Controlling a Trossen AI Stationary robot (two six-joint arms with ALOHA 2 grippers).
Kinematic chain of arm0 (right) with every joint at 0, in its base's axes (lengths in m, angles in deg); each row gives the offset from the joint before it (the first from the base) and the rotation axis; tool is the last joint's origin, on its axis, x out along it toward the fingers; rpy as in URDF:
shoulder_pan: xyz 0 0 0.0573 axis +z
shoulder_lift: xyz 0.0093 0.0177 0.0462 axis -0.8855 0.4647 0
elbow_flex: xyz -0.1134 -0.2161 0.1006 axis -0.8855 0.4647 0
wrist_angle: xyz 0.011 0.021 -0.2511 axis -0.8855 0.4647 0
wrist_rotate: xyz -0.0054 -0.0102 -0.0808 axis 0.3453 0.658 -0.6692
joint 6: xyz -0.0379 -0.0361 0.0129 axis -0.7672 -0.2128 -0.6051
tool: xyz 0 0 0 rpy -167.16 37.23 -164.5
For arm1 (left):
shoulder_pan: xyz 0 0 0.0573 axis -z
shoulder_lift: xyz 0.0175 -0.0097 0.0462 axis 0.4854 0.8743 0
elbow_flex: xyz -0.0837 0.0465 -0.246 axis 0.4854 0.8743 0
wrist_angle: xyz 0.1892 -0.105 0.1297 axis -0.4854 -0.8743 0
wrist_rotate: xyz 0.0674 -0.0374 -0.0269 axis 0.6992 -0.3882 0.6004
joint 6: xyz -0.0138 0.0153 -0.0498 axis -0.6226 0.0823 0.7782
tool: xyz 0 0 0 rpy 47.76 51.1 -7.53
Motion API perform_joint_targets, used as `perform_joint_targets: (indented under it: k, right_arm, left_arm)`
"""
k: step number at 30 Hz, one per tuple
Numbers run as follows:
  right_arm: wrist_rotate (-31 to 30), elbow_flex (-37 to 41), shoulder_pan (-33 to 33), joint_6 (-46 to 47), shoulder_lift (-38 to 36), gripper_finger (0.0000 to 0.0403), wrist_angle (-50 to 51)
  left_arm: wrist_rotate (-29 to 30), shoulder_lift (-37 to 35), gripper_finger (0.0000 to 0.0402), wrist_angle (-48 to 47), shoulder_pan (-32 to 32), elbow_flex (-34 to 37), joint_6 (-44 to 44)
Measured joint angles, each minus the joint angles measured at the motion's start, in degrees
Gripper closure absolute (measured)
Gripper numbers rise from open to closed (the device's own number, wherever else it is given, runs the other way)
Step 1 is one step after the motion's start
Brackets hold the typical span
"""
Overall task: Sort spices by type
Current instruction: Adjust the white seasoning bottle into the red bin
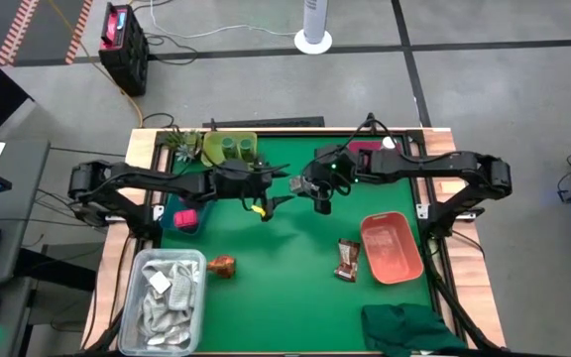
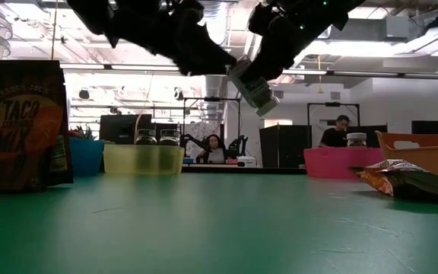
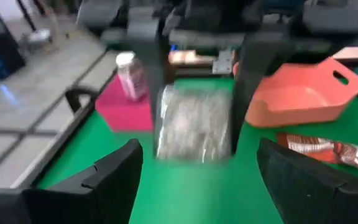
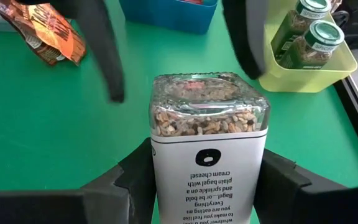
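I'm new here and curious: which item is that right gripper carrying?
Look above the middle of the green table, where the two arms meet. The right gripper holds a clear seasoning bottle with a white label; unlike the green-capped jars in the yellow bin, it is off the table.

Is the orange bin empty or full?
Empty: the orange bin shows only its bare floor in the high view; a brown sachet lies beside it.

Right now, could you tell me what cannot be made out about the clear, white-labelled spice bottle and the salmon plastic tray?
High view: clear white-labelled bottle too small, covered by the right gripper.
Left wrist view: its label blurred.
Right wrist view: its cap cut off at the frame edge.
Low view: salmon plastic tray, contents hidden by its wall.
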Motion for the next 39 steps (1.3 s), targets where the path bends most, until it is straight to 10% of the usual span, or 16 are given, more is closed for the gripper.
perform_joint_targets:
  k: [10, 20, 39]
  right_arm:
    - [0.04, 0.0, 0.38, 0.02, 0.0, 0.0176, 0.1]
    - [-0.14, 0.01, 1.26, -1.95, 0.0, 0.0175, -0.03]
    - [-1.72, -2.37, 0.59, -3.04, -1.47, 0.0124, 5.63]
  left_arm:
    - [1.79, 3.18, 0.0093, -0.32, 0.24, -3.69, -4.15]
    - [0.76, 3.05, 0.0211, -1.18, 0.24, -3.69, -4.16]
    - [0.01, 3.14, 0.0213, -2.68, 0.15, -3.66, -4.09]
